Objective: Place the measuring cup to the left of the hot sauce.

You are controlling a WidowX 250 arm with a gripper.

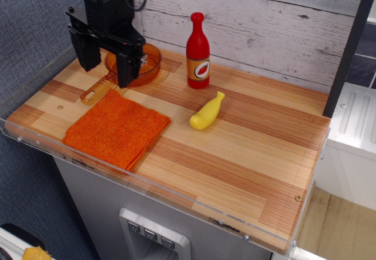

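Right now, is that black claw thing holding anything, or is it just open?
Gripper: open and holding nothing; its two fingers are spread apart above the measuring cup.

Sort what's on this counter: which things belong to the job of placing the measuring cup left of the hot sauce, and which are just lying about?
Part of the job:
- measuring cup, behind the gripper
- hot sauce, upright near the back wall

Just lying about:
- yellow banana-shaped object, in front of the bottle
- orange cloth, near the front left edge
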